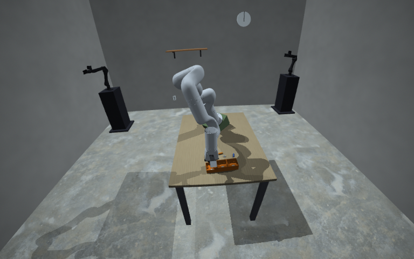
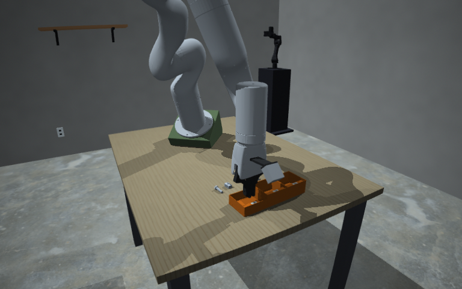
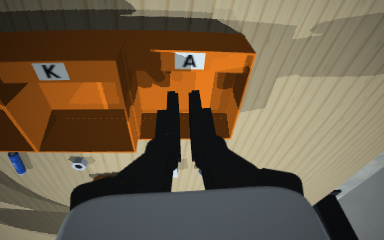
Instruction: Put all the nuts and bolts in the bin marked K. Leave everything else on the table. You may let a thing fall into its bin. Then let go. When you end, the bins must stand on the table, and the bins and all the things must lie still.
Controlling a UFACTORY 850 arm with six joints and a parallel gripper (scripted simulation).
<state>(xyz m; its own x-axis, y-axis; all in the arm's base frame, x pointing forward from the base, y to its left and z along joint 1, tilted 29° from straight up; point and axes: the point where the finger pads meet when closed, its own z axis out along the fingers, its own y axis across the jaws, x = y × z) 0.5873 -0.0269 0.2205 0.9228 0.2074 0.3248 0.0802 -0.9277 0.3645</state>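
Note:
An orange row of bins [image 1: 229, 168] [image 2: 272, 201] stands near the table's front edge. In the wrist view the bin marked K [image 3: 85, 131] is on the left and the bin marked A [image 3: 239, 75] on the right; both look empty. My gripper [image 3: 183, 106] [image 2: 249, 194] [image 1: 212, 164] is slightly open with nothing between its fingers, and its tips hang in the mouth of bin A. A silver bolt [image 2: 218, 189] and a silver nut [image 2: 227, 185] lie on the table just beside the end of the bins. Another small silver piece [image 3: 78, 164] lies on the table below bin K.
A small blue cylinder [image 3: 16, 162] [image 1: 233, 154] and a small orange piece [image 1: 220, 152] lie on the table behind the bins. The arm's green base [image 2: 212, 130] stands at the far end of the table [image 2: 163, 190].

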